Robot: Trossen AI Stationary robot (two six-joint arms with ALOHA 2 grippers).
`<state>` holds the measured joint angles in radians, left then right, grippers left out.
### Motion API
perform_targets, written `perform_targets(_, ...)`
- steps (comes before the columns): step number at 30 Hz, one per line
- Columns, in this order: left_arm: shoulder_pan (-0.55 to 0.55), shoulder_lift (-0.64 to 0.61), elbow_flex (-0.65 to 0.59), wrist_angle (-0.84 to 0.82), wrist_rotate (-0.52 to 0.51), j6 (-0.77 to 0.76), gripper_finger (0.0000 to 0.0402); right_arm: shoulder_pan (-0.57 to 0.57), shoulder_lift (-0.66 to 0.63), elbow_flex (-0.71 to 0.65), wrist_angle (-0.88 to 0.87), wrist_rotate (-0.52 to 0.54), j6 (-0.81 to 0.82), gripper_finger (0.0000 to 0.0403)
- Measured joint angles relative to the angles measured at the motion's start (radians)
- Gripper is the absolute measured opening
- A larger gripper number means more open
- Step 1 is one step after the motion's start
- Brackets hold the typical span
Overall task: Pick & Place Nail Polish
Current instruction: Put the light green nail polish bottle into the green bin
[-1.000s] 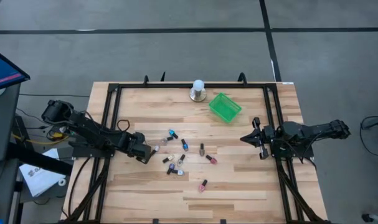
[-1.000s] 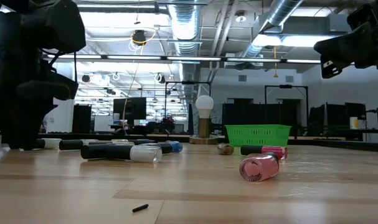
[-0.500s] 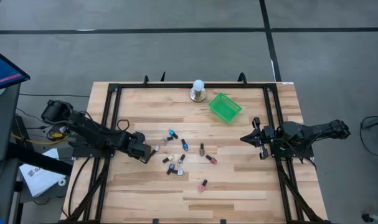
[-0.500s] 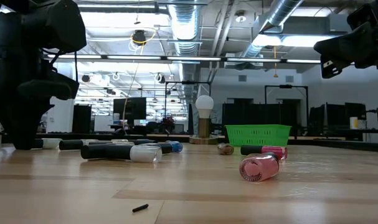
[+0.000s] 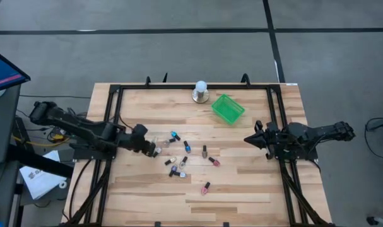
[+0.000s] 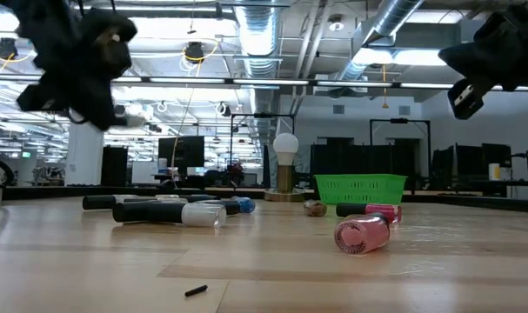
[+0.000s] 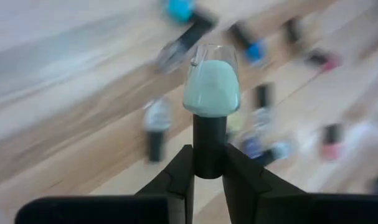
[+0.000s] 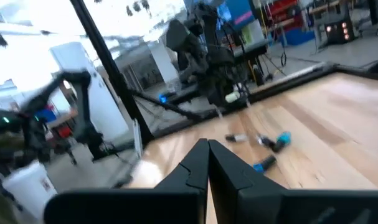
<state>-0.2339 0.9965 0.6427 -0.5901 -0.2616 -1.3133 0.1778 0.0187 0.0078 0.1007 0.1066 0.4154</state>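
So the left pincer (image 7: 208, 163) was clamped on a pale mint nail polish bottle (image 7: 211, 87) by its dark cap, body sticking out past the fingertips, and it was hanging above the tabletop (image 5: 254, 183) just left of the scattered bottles (image 5: 182, 157). That grip looked like the weak point to me: only the thin cap sat between the fingers, with the heavier glass body out front, so a quick swing toward the green basket (image 5: 228, 108) could have let it pivot or slip out. If it dropped, it would have landed in or near the loose pile and knocked others rolling. The basket sat on the far side of that pile, near the white-domed lamp thing (image 5: 200, 92), so a low path could also have clipped the lying bottles or the basket rim.

The right pincer (image 8: 208, 163) was parked at the right edge, fingers pressed together with nothing between them, out of the way.

Hard to make out: the left wrist view was smeared, so the bottles under the held one were just blobs. From above the held bottle was only a pale speck at the pincer tip. In the low view the left arm (image 6: 76, 56) was a dark blur up top, grip not visible, and the pink bottle (image 6: 362, 235) up front hid whatever lay behind it
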Motion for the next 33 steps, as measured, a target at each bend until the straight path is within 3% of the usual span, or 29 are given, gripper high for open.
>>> perform_targets(5,0.1,-0.006,0.01,0.207,0.01,0.125,0.0047,-0.01,0.0,0.0,0.062,0.002,0.004,0.0)
perform_targets(16,0.387,0.206,0.021,0.733,0.249,0.342,0.0047,-0.01,0.0,0.0,0.132,0.003,0.004,0.0)
perform_targets(23,0.49,0.444,0.251,0.753,0.406,0.535,0.0047,-0.01,0.0,0.0,0.132,0.003,0.004,0.0)
perform_targets(33,0.554,0.725,0.566,0.738,0.444,0.747,0.0047,-0.011,0.0,0.0,0.127,0.003,0.004,0.0)
